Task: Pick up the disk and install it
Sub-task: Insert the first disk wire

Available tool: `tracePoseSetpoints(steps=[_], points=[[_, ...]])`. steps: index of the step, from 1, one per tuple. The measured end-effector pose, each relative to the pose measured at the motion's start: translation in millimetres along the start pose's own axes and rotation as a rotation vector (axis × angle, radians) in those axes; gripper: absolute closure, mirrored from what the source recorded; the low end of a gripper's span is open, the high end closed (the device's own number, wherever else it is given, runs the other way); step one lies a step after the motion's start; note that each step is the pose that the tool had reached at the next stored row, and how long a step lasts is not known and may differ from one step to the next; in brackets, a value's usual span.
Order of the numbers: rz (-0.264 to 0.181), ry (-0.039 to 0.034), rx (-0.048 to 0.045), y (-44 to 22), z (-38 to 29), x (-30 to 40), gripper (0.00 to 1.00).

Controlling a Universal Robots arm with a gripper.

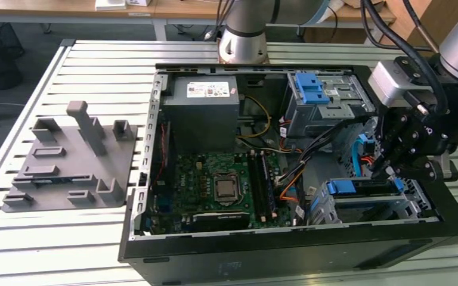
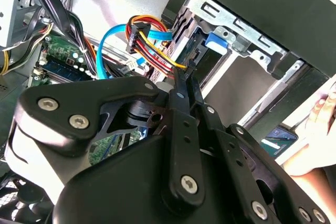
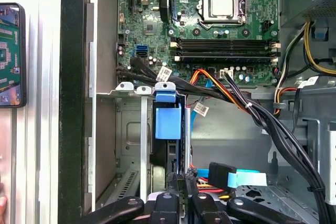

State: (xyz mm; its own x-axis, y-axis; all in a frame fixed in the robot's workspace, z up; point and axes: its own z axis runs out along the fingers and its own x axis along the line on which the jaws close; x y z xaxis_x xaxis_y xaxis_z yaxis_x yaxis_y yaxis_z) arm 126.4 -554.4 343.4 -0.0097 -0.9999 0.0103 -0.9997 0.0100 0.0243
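Observation:
The disk (image 1: 362,187) stands on edge in the lower drive cage at the computer case's corner on the exterior view's right, with its blue carrier rail facing up. Its blue tab (image 3: 168,120) shows between the cage's metal walls in the first wrist view, and the blue end (image 2: 218,39) sits in the cage's mouth in the second wrist view. My gripper (image 1: 381,173) hangs just above the disk's near end. Its thin black fingers (image 2: 182,85) lie pressed together, shut, with nothing visible between them. The gripper's tips (image 3: 181,179) reach the edge of the cage beside the disk.
The open case holds a green motherboard (image 1: 225,185), a grey power-supply box (image 1: 205,98) and an upper cage with a blue latch (image 1: 312,89). Loose coloured cables (image 3: 236,98) run beside the cage. A grey fixture (image 1: 70,161) lies on the slatted table. A hand (image 2: 320,124) and phone (image 3: 10,53) are close by.

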Motion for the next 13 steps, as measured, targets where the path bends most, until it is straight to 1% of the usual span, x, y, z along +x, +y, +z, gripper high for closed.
tracePoseSetpoints(steps=[5, 13], points=[[0.001, 0.0, -0.0077, -5.7, 0.7, 0.2, 0.84], [0.01, 0.0, -0.0112, -5.8, 4.6, 0.7, 0.84]])
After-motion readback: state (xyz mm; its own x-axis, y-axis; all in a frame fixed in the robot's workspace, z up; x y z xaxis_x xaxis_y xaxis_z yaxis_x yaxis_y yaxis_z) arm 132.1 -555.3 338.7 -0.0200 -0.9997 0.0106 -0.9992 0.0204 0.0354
